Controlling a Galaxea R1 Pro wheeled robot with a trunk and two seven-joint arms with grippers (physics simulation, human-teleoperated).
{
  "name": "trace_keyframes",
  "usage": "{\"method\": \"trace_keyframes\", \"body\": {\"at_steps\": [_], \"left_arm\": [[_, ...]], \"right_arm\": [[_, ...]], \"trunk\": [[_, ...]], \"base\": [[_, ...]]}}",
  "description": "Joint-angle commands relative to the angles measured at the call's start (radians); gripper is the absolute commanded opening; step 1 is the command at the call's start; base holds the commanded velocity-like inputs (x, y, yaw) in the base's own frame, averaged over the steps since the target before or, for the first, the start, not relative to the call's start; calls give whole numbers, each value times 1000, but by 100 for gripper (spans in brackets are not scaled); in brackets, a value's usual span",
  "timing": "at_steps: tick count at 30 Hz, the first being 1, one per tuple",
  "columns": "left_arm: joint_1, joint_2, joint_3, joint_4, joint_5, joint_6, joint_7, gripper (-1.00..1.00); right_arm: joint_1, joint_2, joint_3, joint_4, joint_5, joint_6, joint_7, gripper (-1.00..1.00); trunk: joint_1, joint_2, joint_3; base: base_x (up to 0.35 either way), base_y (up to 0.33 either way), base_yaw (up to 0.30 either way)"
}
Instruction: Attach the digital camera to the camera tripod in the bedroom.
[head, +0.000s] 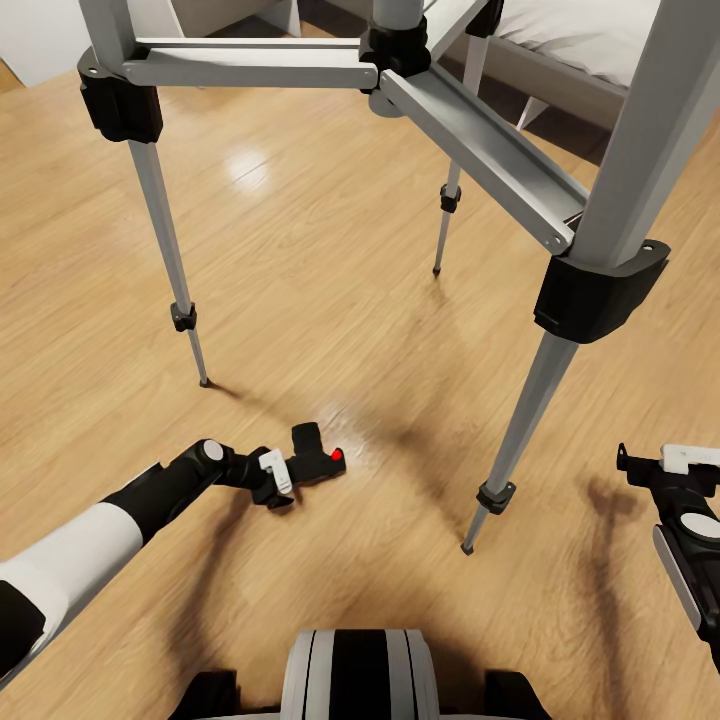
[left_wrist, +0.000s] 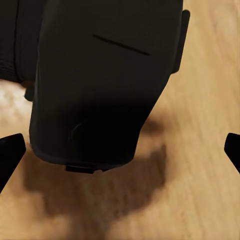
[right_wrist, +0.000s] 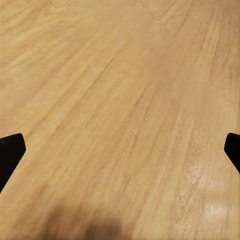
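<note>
Lower left of frame: camera (head: 318, 455) is sat between the left fingers (left_wrist: 11, 155), spread apart; right fingers (right_wrist: 11, 152) are spread too, tripod (head: 560, 290) above.

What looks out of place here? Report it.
The digital camera lies on the wood floor between the camera tripod legs, not mounted on top. The left pincer is at it with fingers spread wide. Nothing looks spilled or broken.

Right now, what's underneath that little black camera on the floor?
Light wood floor and the digital camera's own shadow. The patch directly beneath its body is covered, so unseen.
</note>
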Motion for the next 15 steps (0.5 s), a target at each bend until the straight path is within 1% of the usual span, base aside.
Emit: {"method": "trace_keyframes", "body": {"at_steps": [1,6,9,12,15], "left_arm": [[-1,1,-2,-4,-2,7,-2,100],[-1,3,-3,-10,-5,7,-2,100],[-1,3,-4,-12,-19,7,-2,100],[-1,4,-4,-12,-56,7,-3,100],[-1,4,-4,-12,-113,7,-3,100]], "right_arm": [[0,0,1,-2,-1,6,-4,100],[0,0,1,-2,-1,6,-4,100],[0,0,1,-2,-1,6,-4,100],[0,0,1,-2,-1,6,-4,100],[0,0,1,-2,-1,6,-3,100]], "trunk": [[0,0,-1],[0,0,-1],[0,0,-1],[0,0,-1],[0,0,-1]], "base": [[0,0,0],[0,0,0],[0,0,0],[0,0,0],[0,0,0]]}}
